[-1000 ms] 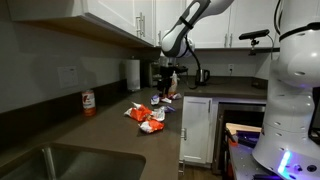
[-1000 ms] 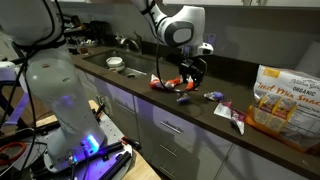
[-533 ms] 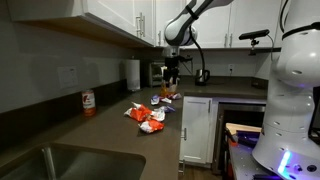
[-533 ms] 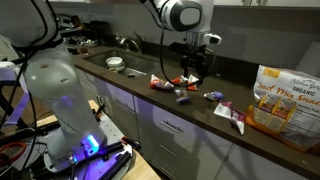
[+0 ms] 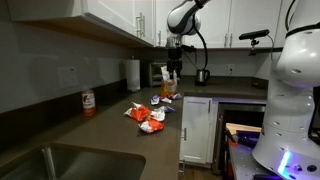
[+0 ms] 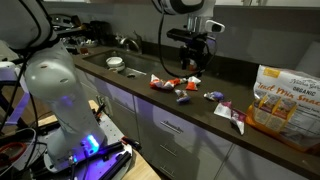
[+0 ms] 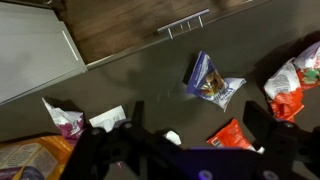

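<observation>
Fingers [image 7: 268, 140]: spread wide, empty, high above the worktop [image 7: 130, 85].
Red snack packet [image 7: 232, 135]: flat on worktop, below and between the fingers, off-centre toward one finger.
Long axis: slanted across the finger line; angle unclear.
Blue snack packet [image 7: 210, 82]: just beyond, toward worktop's front edge.

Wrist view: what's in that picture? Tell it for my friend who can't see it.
The end effector hangs open above a dark counter, holding nothing. On the counter lie a blue snack packet in the middle, red packets to the right and a pink wrapper to the left.
</observation>
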Available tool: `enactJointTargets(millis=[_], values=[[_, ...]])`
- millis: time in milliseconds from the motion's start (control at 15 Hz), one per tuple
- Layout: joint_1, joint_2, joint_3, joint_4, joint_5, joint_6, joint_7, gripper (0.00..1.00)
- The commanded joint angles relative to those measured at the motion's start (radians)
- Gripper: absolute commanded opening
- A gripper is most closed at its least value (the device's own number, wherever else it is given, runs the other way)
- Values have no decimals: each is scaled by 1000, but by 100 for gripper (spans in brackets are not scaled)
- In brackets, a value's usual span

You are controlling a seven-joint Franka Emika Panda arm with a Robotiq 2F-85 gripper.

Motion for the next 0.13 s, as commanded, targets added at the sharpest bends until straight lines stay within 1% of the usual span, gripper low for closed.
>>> enactJointTargets(millis=[0,67], values=[[-8,-3,1,28,27,-81,6,100],[-9,-6,1,32,26,-103,8,100]])
